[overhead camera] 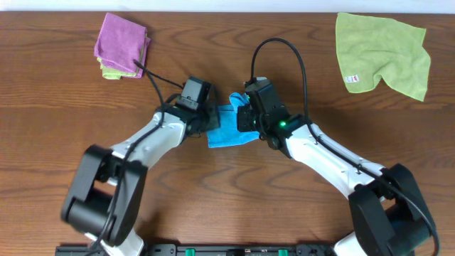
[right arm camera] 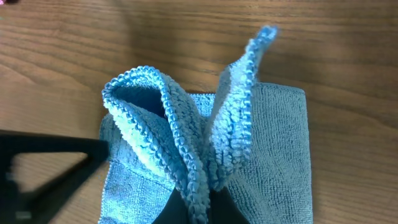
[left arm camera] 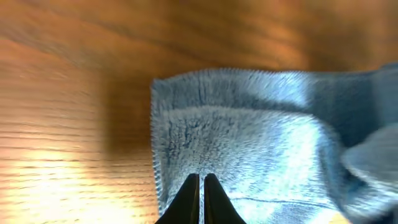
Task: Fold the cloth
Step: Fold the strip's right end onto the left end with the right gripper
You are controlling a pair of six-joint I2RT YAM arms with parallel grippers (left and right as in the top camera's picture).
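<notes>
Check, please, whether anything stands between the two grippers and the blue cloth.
Nothing visible does. The right gripper is shut on raised folds of the blue cloth, and the closed tips of the left gripper are right over it. The purple cloth and the green cloth lie well apart from it.

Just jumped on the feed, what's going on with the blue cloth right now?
Both arms are at the cloth in the middle of the table. The right gripper is shut on a bunched-up fold, holding two edges up off the rest. The left gripper is shut with its tips at the cloth's left edge; whether it pinches it is unclear. The fold isn't finished. The green cloth and purple cloth lie apart, untouched.
</notes>
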